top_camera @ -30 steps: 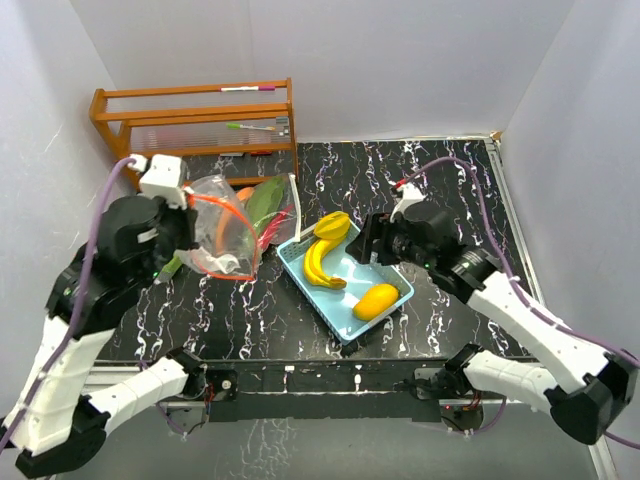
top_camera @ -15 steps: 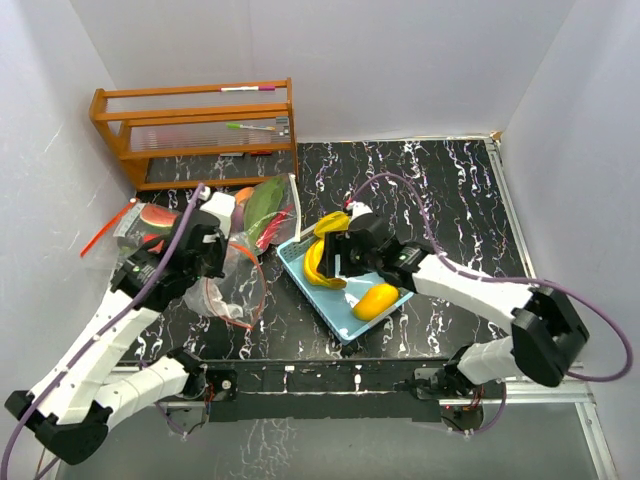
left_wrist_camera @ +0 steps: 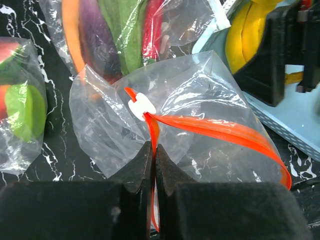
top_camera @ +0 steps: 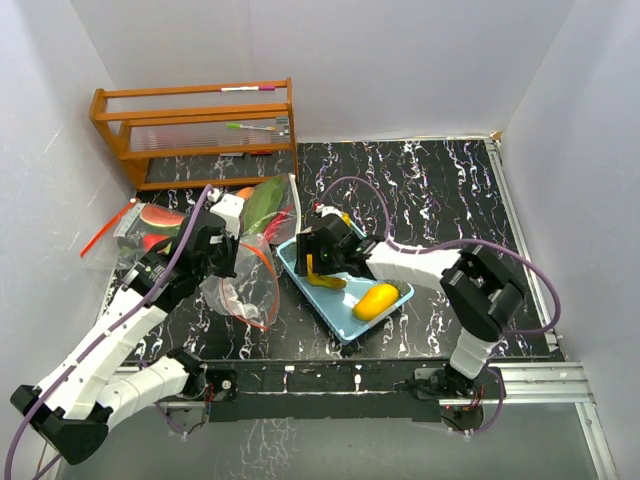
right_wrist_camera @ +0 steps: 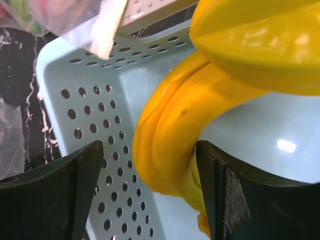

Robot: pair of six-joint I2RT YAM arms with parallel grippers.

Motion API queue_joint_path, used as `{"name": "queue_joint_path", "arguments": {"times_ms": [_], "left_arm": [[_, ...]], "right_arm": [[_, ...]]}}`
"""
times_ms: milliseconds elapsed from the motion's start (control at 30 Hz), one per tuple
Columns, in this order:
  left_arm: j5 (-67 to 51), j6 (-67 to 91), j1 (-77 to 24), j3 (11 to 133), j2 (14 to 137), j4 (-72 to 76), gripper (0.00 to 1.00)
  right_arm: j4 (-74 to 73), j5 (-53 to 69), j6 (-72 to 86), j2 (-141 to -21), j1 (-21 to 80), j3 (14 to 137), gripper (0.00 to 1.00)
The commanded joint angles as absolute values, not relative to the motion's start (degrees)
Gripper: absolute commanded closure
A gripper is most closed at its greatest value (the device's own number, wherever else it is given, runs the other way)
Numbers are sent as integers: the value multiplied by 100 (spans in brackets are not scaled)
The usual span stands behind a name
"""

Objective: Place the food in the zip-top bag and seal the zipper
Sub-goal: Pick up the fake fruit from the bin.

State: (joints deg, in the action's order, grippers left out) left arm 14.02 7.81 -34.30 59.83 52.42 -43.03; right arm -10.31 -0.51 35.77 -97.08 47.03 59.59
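Two grippers, top view: left gripper (top_camera: 232,252) at clear bag (top_camera: 240,295), centre-left. Right gripper (top_camera: 322,258) over basket (top_camera: 345,335), hiding most of bananas (top_camera: 326,281); mango (top_camera: 376,300) beside them.
Left wrist view: jaws pinched tight on orange zipper (left_wrist_camera: 215,131).
Right wrist view: fingers wide apart, straddling bananas; contact unclear.

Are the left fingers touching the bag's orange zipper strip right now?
Touching. Left wrist view: the left gripper is shut on the orange zipper strip, which runs between its fingers just below the white slider.
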Motion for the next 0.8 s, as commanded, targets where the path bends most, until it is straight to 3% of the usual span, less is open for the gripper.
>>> {"name": "queue_joint_path", "arguments": {"times_ms": [0, 67, 167, 233, 767], "left_arm": [[1164, 866, -3434, 5863, 5120, -4132, 100], [1160, 867, -3428, 5862, 5109, -4144, 100], [1229, 831, -3428, 5870, 5094, -4140, 100], [1256, 819, -3428, 5887, 5098, -4132, 100], [1326, 822, -3428, 5932, 5479, -3852, 100]], "right_arm": [[-1005, -623, 3706, -9963, 4778, 6365, 23], [-1101, -690, 3712, -10135, 4794, 6352, 28], [-1251, -696, 3629, -10043, 4815, 6295, 57], [-1360, -710, 3536, -9739, 4831, 6245, 68], [-2556, 1000, 2356, -7335, 4852, 5845, 71]]}}
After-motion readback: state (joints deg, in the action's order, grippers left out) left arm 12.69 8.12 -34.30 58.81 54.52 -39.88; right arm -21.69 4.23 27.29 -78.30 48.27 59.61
